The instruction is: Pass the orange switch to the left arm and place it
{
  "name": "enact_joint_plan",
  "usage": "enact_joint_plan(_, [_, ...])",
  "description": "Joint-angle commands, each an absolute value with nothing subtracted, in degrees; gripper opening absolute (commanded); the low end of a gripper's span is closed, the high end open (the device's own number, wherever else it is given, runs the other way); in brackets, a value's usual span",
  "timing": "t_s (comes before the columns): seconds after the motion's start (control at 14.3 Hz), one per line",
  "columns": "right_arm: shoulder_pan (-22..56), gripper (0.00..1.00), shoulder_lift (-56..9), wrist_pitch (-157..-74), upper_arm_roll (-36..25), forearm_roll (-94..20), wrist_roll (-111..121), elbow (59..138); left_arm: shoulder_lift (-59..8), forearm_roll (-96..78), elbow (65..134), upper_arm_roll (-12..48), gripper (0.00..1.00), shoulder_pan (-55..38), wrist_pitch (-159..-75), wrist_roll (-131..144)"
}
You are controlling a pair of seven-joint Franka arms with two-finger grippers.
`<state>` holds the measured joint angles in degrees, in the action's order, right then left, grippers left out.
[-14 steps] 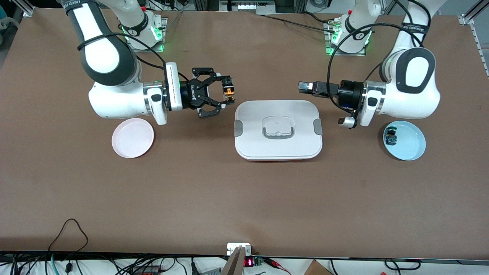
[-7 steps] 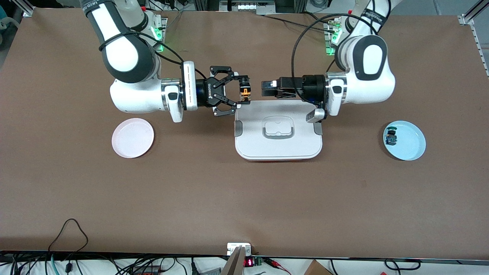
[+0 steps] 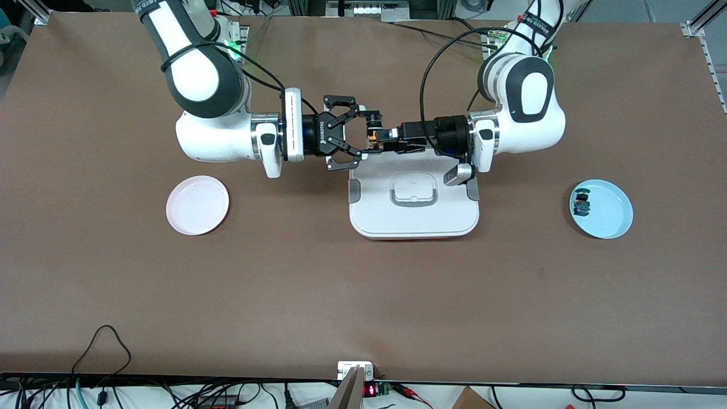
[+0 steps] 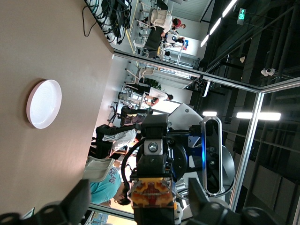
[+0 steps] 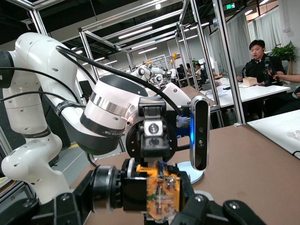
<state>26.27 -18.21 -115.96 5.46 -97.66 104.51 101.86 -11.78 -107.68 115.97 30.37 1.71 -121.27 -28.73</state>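
Note:
The orange switch [image 3: 373, 138] hangs in the air over the edge of the white box [image 3: 414, 221] that lies toward the arms' bases. My right gripper [image 3: 372, 135] is shut on it, with the orange body [image 5: 161, 194] showing between its fingers. My left gripper [image 3: 386, 138] meets it head-on from the left arm's end. Its fingers stand on either side of the switch [image 4: 152, 194], and a gap shows at each side, so the left gripper [image 4: 139, 207] is open around the switch.
An empty pink plate [image 3: 197, 205] lies toward the right arm's end. A blue plate [image 3: 613, 221] toward the left arm's end holds a green-capped switch [image 3: 581, 203]. Cables lie along the table edge nearest the front camera.
Both arms have swung in toward each other above the box. The left gripper has come up to the held switch and its fingers have narrowed slightly.

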Motion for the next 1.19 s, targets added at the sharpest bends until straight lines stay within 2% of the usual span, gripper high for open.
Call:
enact_joint_plan(0.0, [27.2,0.07,-17.8,-116.8,5.2,-98.8,103.2,101.6,-12.1,-109.8,115.6,30.8,0.65,1.5,-122.1,-30.8])
enact_joint_plan(0.14, [27.2,0.07,-17.8,-117.2,5.2,-98.8,102.7,101.5,-12.0,-109.8,115.6,31.4,0.48,1.5,-121.9,-30.2])
enact_joint_plan(0.42, [27.7,0.07,-17.8,-117.3,5.2,-98.7,102.7,101.5,-12.0,-109.8,115.7,32.5,0.21,1.7,-121.8,-29.6])
enact_joint_plan(0.56, [27.7,0.08,-17.8,-117.2,5.2,-98.6,102.7,101.5,-12.0,-109.8,115.7,32.5,0.17,1.8,-121.8,-29.6])
enact_joint_plan(0.63, [27.7,0.41,-17.8,-117.2,5.2,-98.6,102.6,101.6,-12.0,-109.8,115.7,32.5,0.17,1.9,-121.7,-29.6])
enact_joint_plan(0.7, [27.6,0.99,-17.7,-117.0,5.2,-98.6,102.0,101.7,-12.0,-109.8,115.7,32.5,0.17,1.9,-121.6,-29.7])
enact_joint_plan(1.12, [26.8,1.00,-17.2,-116.5,5.1,-98.5,100.2,101.8,-12.0,-109.3,115.6,32.4,0.17,2.0,-121.6,-29.7])
